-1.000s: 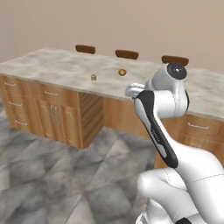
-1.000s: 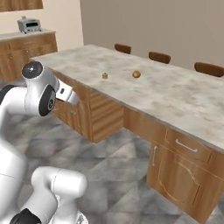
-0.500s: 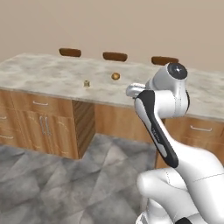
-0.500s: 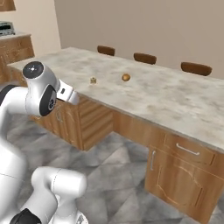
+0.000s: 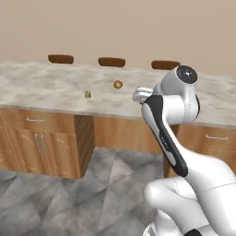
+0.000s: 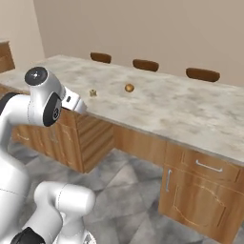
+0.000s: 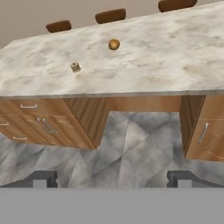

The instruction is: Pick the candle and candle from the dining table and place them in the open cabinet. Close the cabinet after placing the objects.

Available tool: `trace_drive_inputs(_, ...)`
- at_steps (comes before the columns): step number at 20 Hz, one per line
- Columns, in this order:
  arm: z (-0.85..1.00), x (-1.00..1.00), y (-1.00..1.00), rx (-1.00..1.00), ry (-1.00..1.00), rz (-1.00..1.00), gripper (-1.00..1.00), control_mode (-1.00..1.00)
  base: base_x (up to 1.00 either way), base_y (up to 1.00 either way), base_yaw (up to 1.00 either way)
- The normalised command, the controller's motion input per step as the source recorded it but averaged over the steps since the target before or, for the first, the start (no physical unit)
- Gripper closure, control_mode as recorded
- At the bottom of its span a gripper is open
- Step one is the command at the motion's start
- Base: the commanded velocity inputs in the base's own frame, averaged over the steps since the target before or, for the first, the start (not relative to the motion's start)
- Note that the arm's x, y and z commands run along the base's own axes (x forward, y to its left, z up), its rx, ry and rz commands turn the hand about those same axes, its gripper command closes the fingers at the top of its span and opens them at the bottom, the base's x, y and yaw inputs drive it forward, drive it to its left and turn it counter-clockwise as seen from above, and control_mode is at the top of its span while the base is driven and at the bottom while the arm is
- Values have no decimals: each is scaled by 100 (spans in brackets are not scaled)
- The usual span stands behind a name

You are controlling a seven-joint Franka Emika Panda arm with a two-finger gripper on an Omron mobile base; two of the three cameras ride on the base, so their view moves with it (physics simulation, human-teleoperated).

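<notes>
End effector [image 7: 112, 178] spread wide, pinching nothing, hanging out in front of the bench [image 5: 41, 87] above the grey floor [image 7: 131, 144]. Three brown chair backs [image 5: 111, 61] behind the far edge. Small round orange candle [image 6: 129, 87] mid-bench, stubby golden-tan candle [image 7: 75, 67] near it, well clear of the end effector.

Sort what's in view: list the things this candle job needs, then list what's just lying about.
For the job:
- stubby golden-tan candle
- small round orange candle
- dining table they stand on
- gripper, open and holding nothing

Lying about:
- three brown chair backs behind the table
</notes>
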Motion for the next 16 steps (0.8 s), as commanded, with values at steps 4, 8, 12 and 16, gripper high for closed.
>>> trace_drive_inputs(4, 0, 0, 0, 0, 0, 0, -100, 100, 51, 38, -28)
trace_drive_inputs(8, 0, 0, 0, 0, 0, 0, -100, 100, 51, 39, -26)
trace_drive_inputs(12, 0, 0, 0, 0, 0, 0, -100, 100, 50, 41, -23)
trace_drive_inputs(16, 0, 0, 0, 0, 0, 0, -100, 100, 47, 48, -14)
